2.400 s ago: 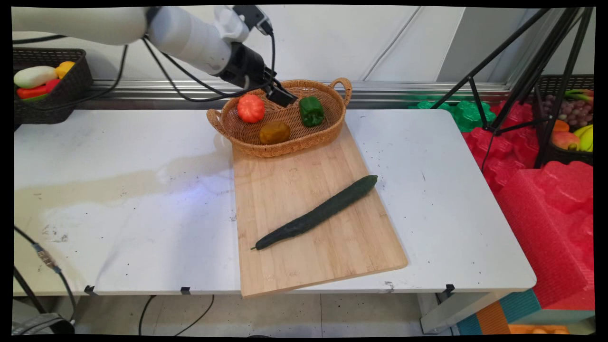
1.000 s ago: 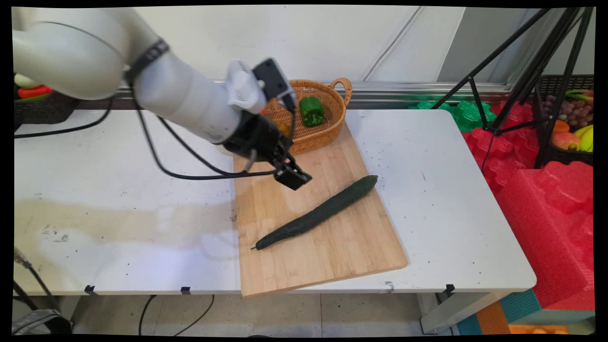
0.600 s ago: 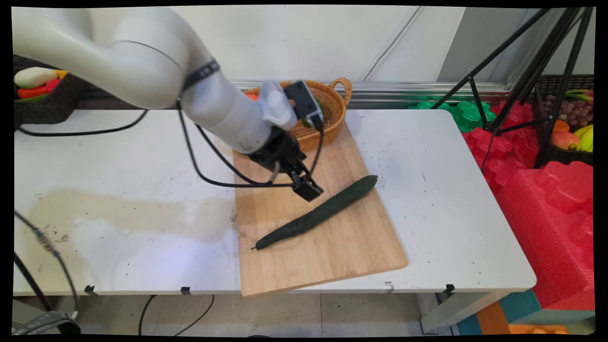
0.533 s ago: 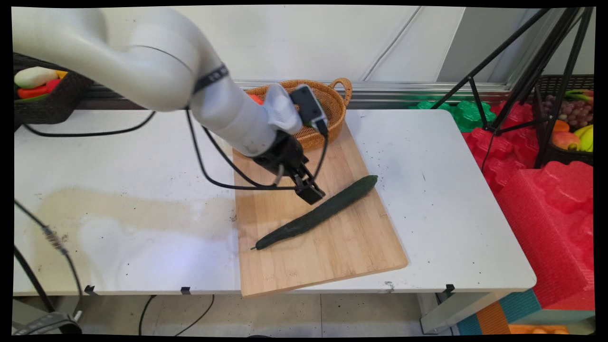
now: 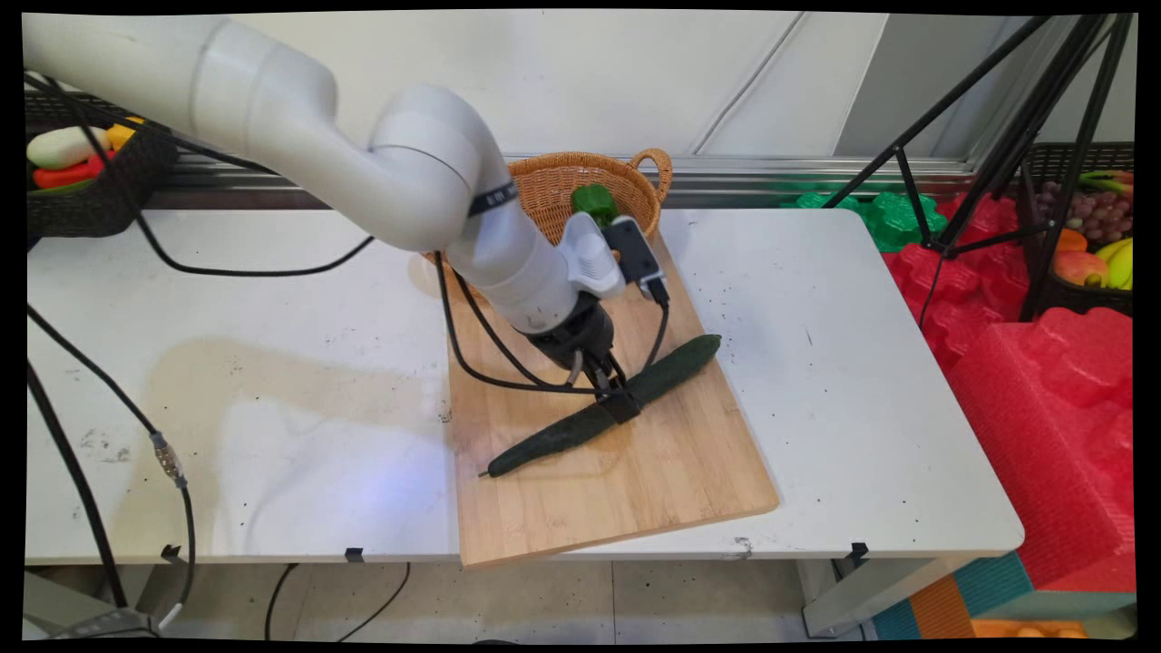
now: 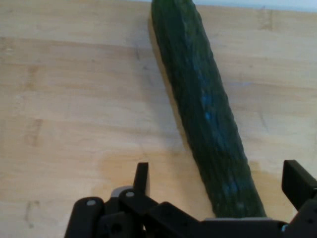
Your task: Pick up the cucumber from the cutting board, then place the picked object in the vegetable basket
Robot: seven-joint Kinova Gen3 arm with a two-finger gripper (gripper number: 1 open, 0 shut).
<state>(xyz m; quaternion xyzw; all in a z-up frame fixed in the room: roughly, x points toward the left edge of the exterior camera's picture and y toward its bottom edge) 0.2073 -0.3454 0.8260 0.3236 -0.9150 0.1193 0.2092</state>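
End effector [image 5: 620,405] down over the middle of the cucumber [image 5: 544,441], fingers [image 6: 141,177] spread wide, one on each side, not closed on it. Cucumber lying flat and diagonal on the cutting board [image 5: 653,472], on the worktop [image 5: 853,381]. Nothing gripped or lifted yet. Wicker basket [image 5: 553,186] behind, green pepper [image 5: 591,199] inside.

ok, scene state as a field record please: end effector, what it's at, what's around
end effector: open, straddling the cucumber, one finger on each side
cucumber: lying diagonally on the cutting board
cutting board: on the white table, near edge overhanging
basket: at the board's far end, green pepper inside
contact: fingers not seen touching the cucumber
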